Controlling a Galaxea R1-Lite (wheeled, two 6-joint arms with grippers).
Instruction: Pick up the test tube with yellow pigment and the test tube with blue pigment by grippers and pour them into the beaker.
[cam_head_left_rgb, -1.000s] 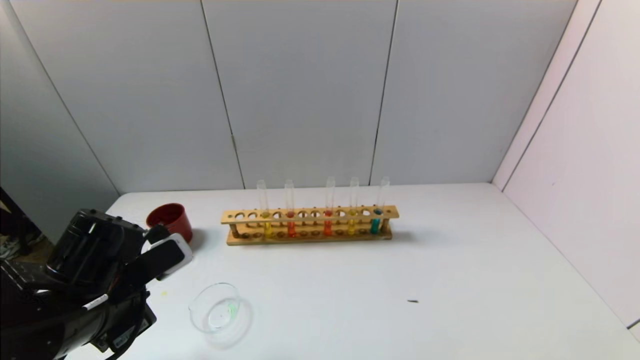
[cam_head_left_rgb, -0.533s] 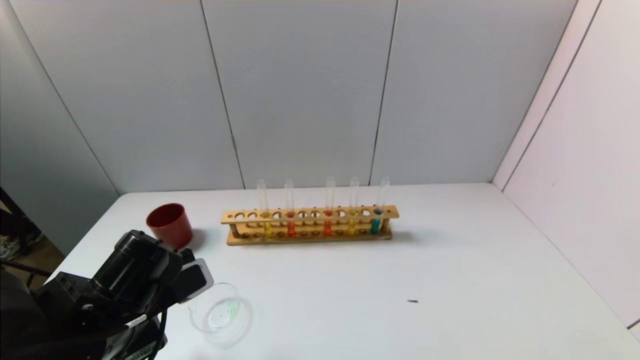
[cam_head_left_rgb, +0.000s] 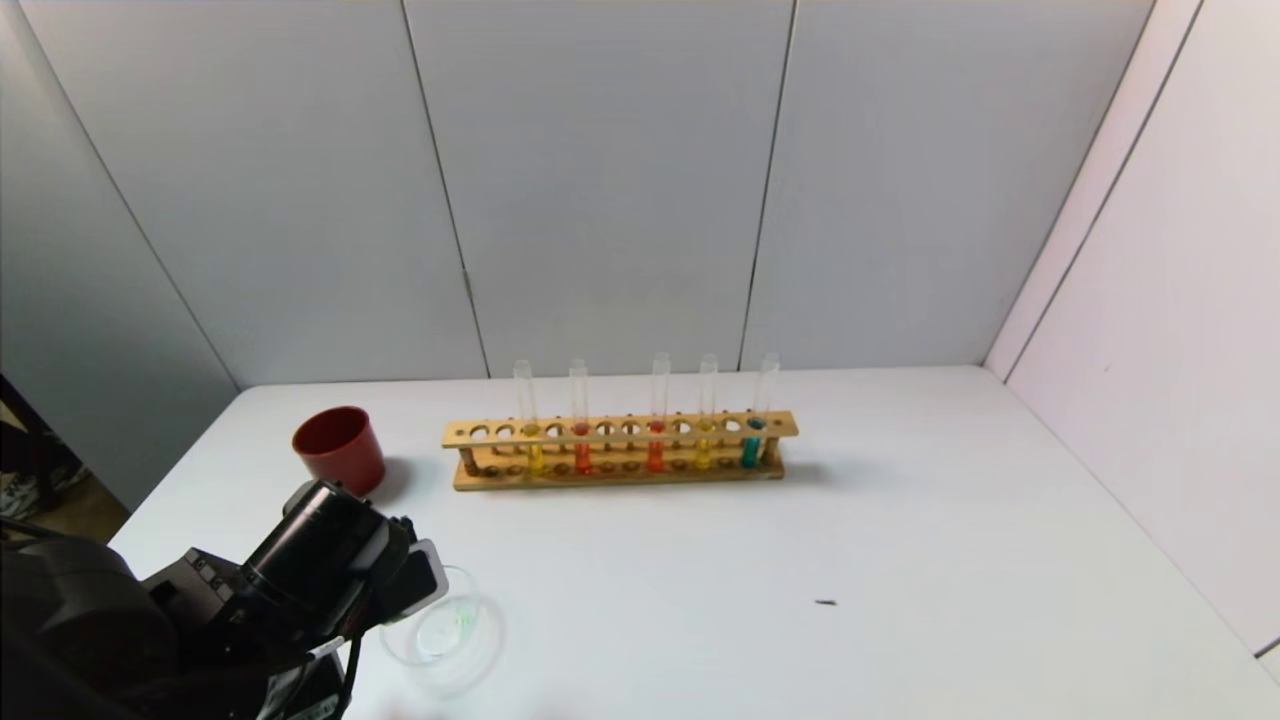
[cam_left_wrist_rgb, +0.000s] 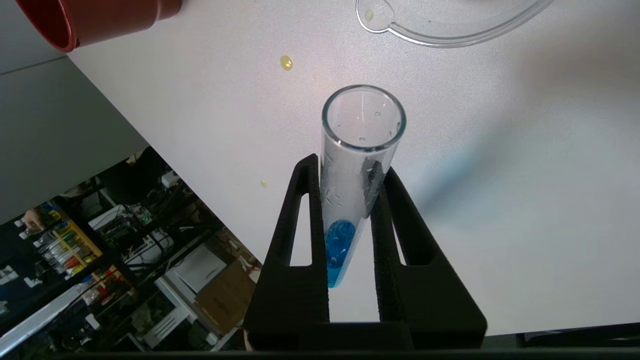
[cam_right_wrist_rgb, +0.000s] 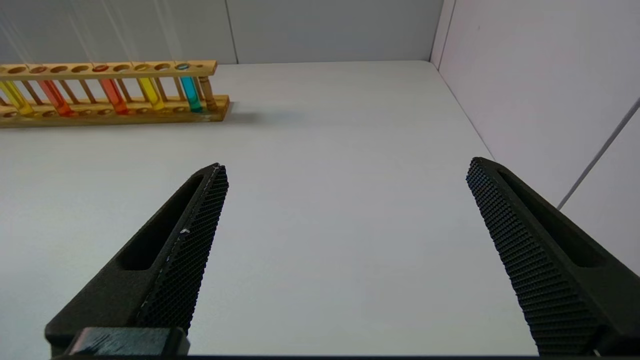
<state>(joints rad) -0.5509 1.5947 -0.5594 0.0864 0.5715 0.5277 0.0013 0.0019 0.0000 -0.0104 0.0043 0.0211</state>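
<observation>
The left hand (cam_left_wrist_rgb: 350, 175) is clamped on the test tube with blue pigment (cam_left_wrist_rgb: 357, 165), held over the surface (cam_head_left_rgb: 900, 560) near its front left corner, the tube's open mouth pointing toward the beaker (cam_head_left_rgb: 445, 625) just beside it. The red cup (cam_head_left_rgb: 340, 448) stands near the left edge. The wooden rack (cam_head_left_rgb: 620, 445) at the back holds the test tube with yellow pigment (cam_head_left_rgb: 704, 420). The right hand (cam_right_wrist_rgb: 345, 250) hangs with jaws spread wide and empty over the right side
</observation>
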